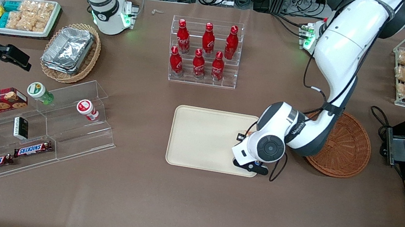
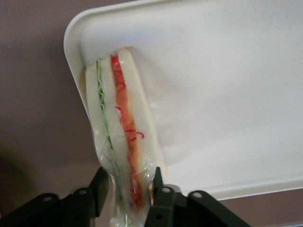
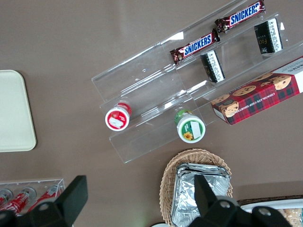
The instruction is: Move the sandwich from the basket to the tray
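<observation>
While the flat cream-beige rectangular tray waits mid-table, the left arm's gripper hangs over its edge nearest the round reddish-brown wicker basket, fingers clamped on the wrapped triangular white-bread sandwich w/ green & orange-red filling. The wedge's tip looks to be touching the tray near its corner. Judgement: transfer nearly done. For a clean drop, lower till it rests flat, nudge inward from the rim, then open & lift straight up.
</observation>
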You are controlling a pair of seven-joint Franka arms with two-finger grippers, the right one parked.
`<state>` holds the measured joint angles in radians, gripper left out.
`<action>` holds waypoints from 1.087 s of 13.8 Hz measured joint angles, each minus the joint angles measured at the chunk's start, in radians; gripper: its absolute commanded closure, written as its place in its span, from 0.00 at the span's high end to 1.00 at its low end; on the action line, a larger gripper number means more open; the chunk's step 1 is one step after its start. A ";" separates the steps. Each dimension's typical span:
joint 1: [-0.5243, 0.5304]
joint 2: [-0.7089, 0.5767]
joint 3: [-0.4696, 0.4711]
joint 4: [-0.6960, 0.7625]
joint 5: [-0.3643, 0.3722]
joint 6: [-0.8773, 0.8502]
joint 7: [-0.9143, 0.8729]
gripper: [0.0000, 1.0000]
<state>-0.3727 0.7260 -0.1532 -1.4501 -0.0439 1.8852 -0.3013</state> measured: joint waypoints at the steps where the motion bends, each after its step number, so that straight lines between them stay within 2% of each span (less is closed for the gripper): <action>1: 0.000 0.000 0.000 0.004 0.000 0.000 -0.001 1.00; 4: 0.005 -0.016 0.002 0.026 0.000 -0.014 -0.003 1.00; 7: 0.034 -0.097 0.014 0.055 0.002 -0.120 -0.003 1.00; 12: 0.185 -0.291 0.019 0.086 0.000 -0.267 -0.001 1.00; 15: 0.252 -0.350 0.023 0.125 0.001 -0.305 -0.002 1.00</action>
<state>-0.1209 0.3761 -0.1306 -1.3251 -0.0427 1.5802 -0.3032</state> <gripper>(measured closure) 0.000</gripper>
